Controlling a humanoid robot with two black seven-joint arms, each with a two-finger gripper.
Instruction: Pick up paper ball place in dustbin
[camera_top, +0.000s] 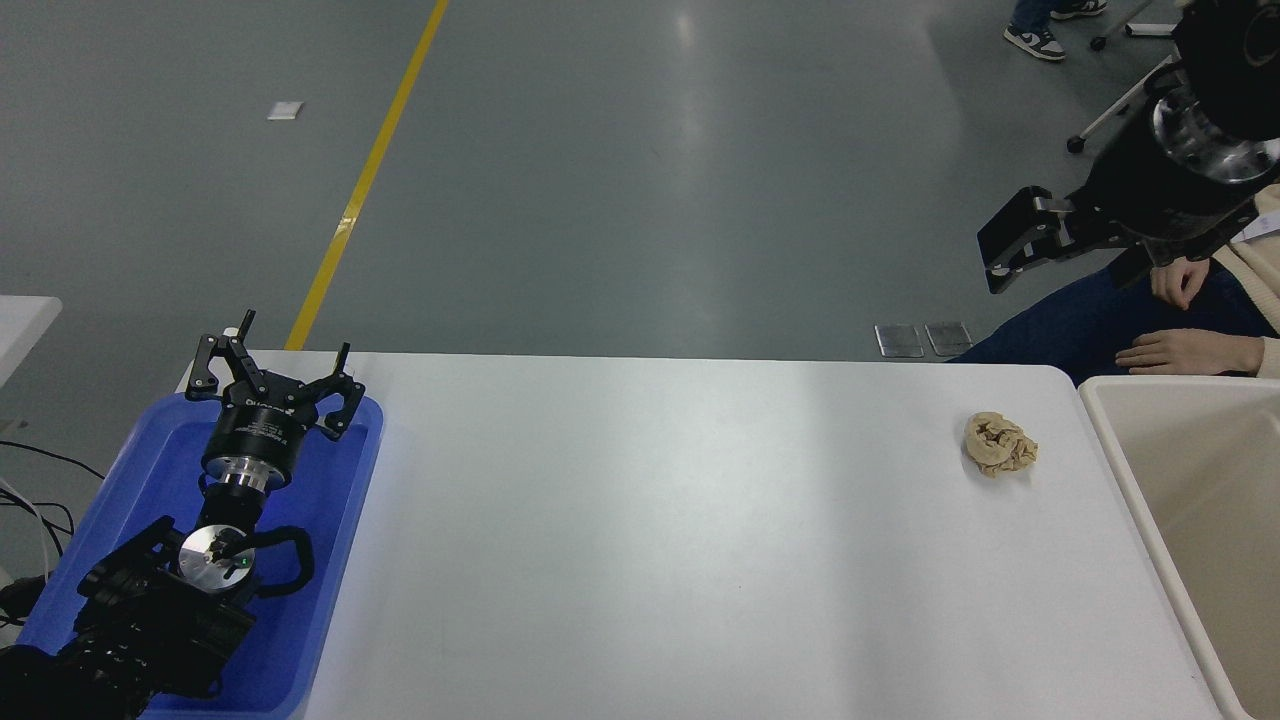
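The paper ball (999, 444), a tan crumpled wad, lies on the white table (650, 540) near its far right corner. The cream dustbin (1112, 425) stands just right of the table's edge, its inside partly cut off by the picture. My right gripper (1000, 255) hangs raised in the air above and beyond the table's far right corner, well above the ball, with its fingers apart and nothing in it. My left gripper (275, 352) is open and empty, parked over the blue tray (335, 560) at the lower left.
A person sits at the far right, with hands (1185, 350) resting close to the dustbin's far rim and just below my right arm. Another person's feet (1035, 38) show at the top right, and cables lie off the left edge.
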